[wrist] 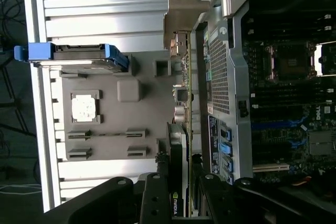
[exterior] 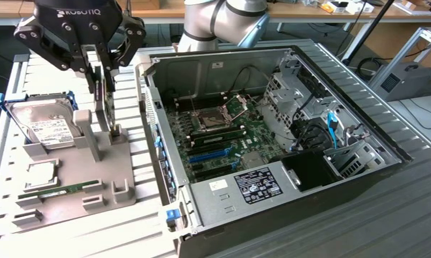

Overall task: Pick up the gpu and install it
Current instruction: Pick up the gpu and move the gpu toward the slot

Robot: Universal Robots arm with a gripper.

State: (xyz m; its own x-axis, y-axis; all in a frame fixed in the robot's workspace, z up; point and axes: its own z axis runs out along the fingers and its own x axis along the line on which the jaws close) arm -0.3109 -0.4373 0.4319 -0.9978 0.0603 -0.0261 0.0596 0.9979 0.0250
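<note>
1. The gpu and everything around it are carried by a slatted metal table.
2. An open computer case is laid on its side toward the table's edge at the exterior view's right, with its motherboard exposed.
3. A grey holder tray is set just beside the case.
4. The gripper is placed over the tray's case-side edge, and its jaws are clamped on the gpu.
5. The gpu is held upright, its length level, at that edge, with its silver bracket at one end. Whether its lower edge is clear of the tray's slot cannot be told.
6. A hard drive in a blue frame is propped tilted at the tray's corner away from the case.
7. A square processor chip is laid flat beside the hard drive.
8. A narrow RAM stick is seated beside the chip.
</note>
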